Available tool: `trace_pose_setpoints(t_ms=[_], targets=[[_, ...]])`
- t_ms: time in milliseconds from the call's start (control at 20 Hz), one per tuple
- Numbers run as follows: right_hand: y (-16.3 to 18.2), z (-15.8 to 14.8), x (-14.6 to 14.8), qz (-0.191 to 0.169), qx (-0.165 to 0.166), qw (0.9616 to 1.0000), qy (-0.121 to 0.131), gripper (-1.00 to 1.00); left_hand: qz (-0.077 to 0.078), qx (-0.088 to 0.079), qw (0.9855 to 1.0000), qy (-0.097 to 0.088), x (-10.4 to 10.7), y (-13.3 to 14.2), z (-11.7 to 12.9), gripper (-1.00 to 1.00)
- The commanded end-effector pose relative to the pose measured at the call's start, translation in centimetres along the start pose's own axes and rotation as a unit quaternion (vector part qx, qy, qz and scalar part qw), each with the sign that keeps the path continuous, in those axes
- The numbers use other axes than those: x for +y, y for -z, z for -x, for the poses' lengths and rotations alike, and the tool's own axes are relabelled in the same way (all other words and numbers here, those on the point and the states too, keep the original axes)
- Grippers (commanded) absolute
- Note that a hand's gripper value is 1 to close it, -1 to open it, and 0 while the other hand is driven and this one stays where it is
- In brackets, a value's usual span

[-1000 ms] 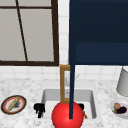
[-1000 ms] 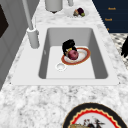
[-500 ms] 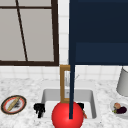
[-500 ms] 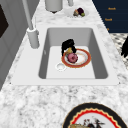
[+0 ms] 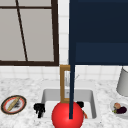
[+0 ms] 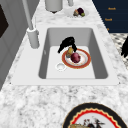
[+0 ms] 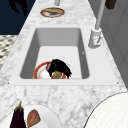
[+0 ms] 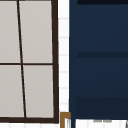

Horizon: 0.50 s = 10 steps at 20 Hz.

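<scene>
Black and human-like, the right hand [image 6: 67, 44] hangs low inside the white rectangular sink basin [image 6: 98, 57]. It is over the white round plate with an orange rim [image 6: 85, 63] that lies on the basin floor. Its fingers [image 6: 60, 49] are loosely spread and droop downward. Their tips touch the small yellow piece of food [image 6: 70, 51] at about 10 o'clock on that plate, without closing round it. A dark red round fruit [image 6: 75, 57] lies just beside the yellow piece, nearer the plate's middle. The round drain [image 6: 60, 66] sits at the plate's 8 o'clock, and the grey upright tap [image 6: 32, 35] stands at the basin's 10 o'clock.

The left hand [image 5: 39, 109] floats at the sink's front left corner, fingers slack and pointing down, holding nothing.

By the look of it, the step in hand is the withdrawal after letting go of the yellow piece. A next move calls for the open hand to lift away while keeping off the red fruit.
</scene>
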Motion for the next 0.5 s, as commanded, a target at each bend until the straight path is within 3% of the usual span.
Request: trace_pose_setpoints(t_ms=[0, 450], targets=[[-0.1, 0.5, -0.4, -0.008, -0.003, 1.0, -0.001, -1.0, 0.0, 0.0, 1.0, 0.0, 0.0, 0.0, 0.0, 0.0], [-1.3, 1.4, -2.2, 0.005, -0.002, 1.0, -0.002, -1.0, 0.0, 0.0, 1.0, 0.0, 0.0, 0.0, 0.0, 0.0]])
